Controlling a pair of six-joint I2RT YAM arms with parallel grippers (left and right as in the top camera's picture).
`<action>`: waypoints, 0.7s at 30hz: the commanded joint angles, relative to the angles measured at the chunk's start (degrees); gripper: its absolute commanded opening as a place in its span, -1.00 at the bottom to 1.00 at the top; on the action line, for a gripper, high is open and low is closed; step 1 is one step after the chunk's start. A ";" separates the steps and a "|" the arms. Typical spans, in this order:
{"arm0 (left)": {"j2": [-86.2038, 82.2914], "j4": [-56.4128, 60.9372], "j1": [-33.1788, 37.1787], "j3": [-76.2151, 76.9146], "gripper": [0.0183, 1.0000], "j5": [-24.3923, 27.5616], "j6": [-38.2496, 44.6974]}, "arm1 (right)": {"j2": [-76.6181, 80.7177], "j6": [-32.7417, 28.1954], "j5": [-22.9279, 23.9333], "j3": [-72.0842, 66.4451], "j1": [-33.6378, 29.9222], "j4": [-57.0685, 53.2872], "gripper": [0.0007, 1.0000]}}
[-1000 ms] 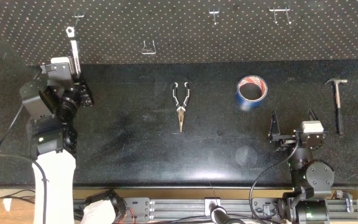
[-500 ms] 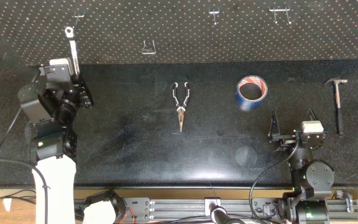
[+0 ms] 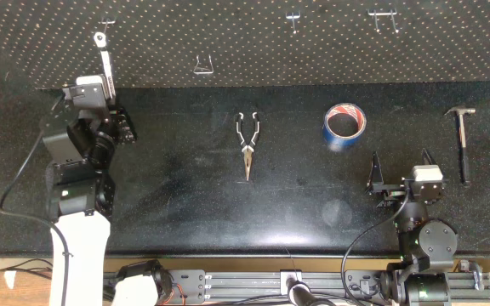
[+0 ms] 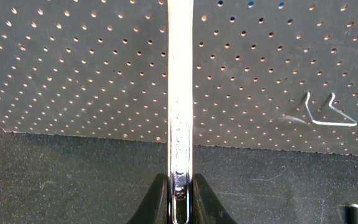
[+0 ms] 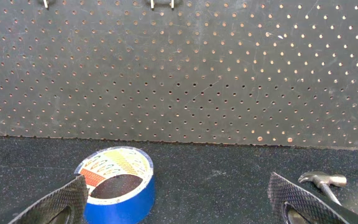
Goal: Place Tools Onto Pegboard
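My left gripper (image 3: 106,92) is shut on a shiny steel wrench (image 3: 103,61) and holds it up against the black pegboard (image 3: 245,38) at the left. In the left wrist view the wrench (image 4: 180,93) runs straight out from between the fingers over the board's holes, near a wire hook (image 4: 325,113). The wrench's ring end (image 3: 99,38) lies just below a small hook (image 3: 106,23). My right gripper (image 3: 400,170) stands open over the table at the lower right. Pliers (image 3: 247,140), blue tape roll (image 3: 344,125) and hammer (image 3: 461,140) lie on the black table.
The pegboard carries a wire hook (image 3: 202,65) left of centre and two more hooks (image 3: 293,17) (image 3: 383,19) toward the right. In the right wrist view the tape roll (image 5: 118,185) and the hammer head (image 5: 322,180) lie ahead of the open fingers.
My left arm has shifted slightly right and farther up toward the pegboard, carrying the wrench with it. The right arm has not moved.
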 commanded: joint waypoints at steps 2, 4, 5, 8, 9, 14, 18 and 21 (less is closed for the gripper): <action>0.85 0.07 0.04 0.63 -0.99 -0.87 -0.76 | -0.42 -0.79 0.09 -0.31 0.46 -0.11 0.88; 1.44 0.17 0.04 0.63 -0.99 -0.87 -0.74 | -0.42 -0.79 0.09 -0.31 0.46 -0.11 0.88; 1.44 0.13 0.04 0.74 -0.98 -0.87 -0.72 | -0.42 -0.79 0.09 -0.31 0.46 -0.11 0.88; 1.31 0.11 0.04 1.53 -0.98 -0.90 -0.72 | -0.42 -0.79 0.09 -0.31 0.46 -0.11 0.88; 1.31 0.11 0.04 1.79 -0.98 -0.90 -0.72 | -0.42 -0.79 0.09 -0.31 0.46 -0.11 0.88; 1.27 -0.11 0.04 3.39 -0.99 -0.92 -0.70 | -0.42 -0.79 0.09 -0.31 0.46 -0.11 0.88; 1.27 -0.07 0.04 3.43 -0.98 -2.62 -0.70 | -0.42 -0.79 0.09 -0.31 0.46 -0.11 0.88; 1.57 -0.04 0.04 3.43 -0.98 -2.62 -0.70 | -0.42 -0.79 0.09 -0.31 0.46 -0.11 0.88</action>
